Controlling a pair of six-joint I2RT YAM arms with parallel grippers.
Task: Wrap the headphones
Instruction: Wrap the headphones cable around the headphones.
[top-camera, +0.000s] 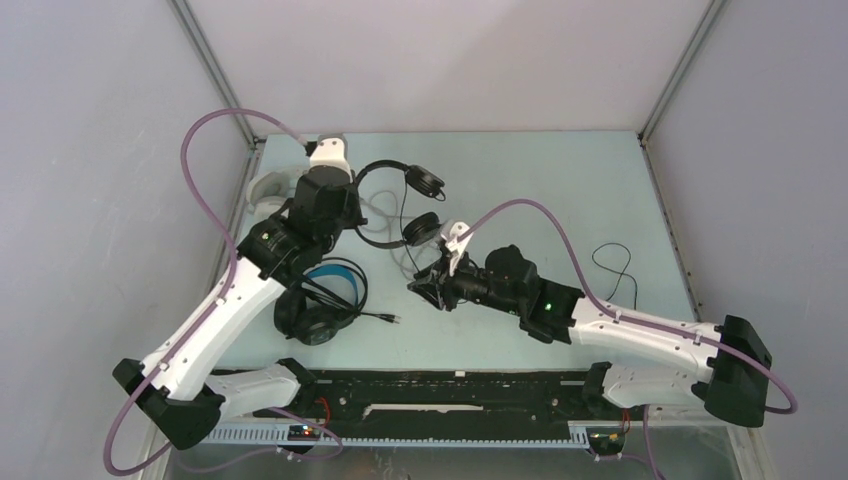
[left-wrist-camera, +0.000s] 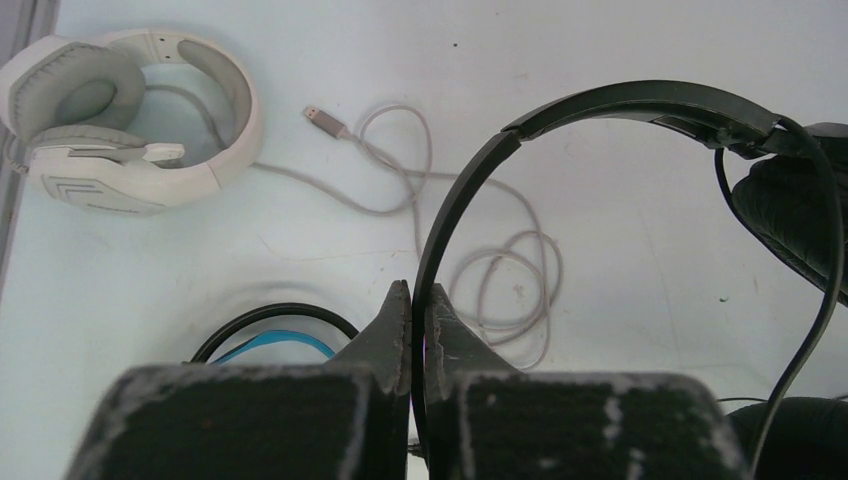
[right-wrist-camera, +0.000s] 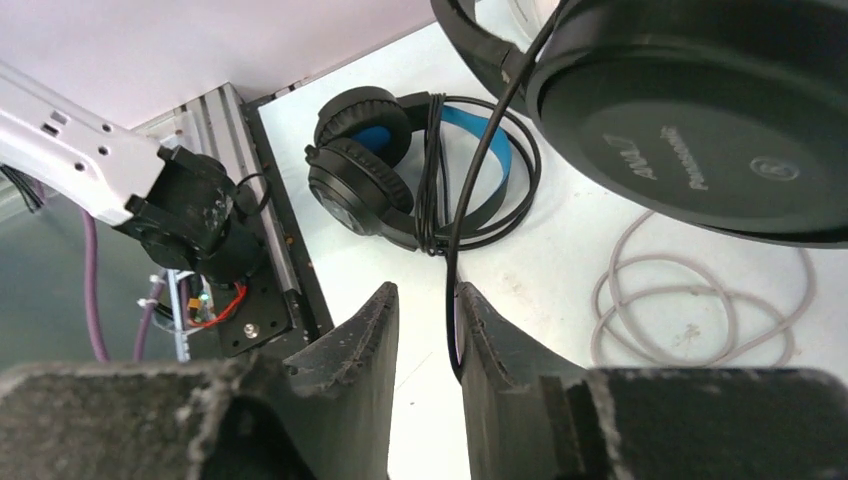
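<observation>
Two grippers work the thin black headphones (top-camera: 427, 182), padded cups (right-wrist-camera: 700, 130) toward the bench's (top-camera: 560, 180) right edge: my left gripper (left-wrist-camera: 412, 295) pinches the smooth band (left-wrist-camera: 600, 100), my right gripper (right-wrist-camera: 425, 295) gapes slightly around the cord (right-wrist-camera: 455, 260).

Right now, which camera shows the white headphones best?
Left wrist view: the white headphones show almost whole, with grey cable. In the top view the left arm hides most of them; the right wrist view catches only cable.

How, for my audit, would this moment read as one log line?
left tool: shut on thin black headphones band | right tool: open around cord
</observation>
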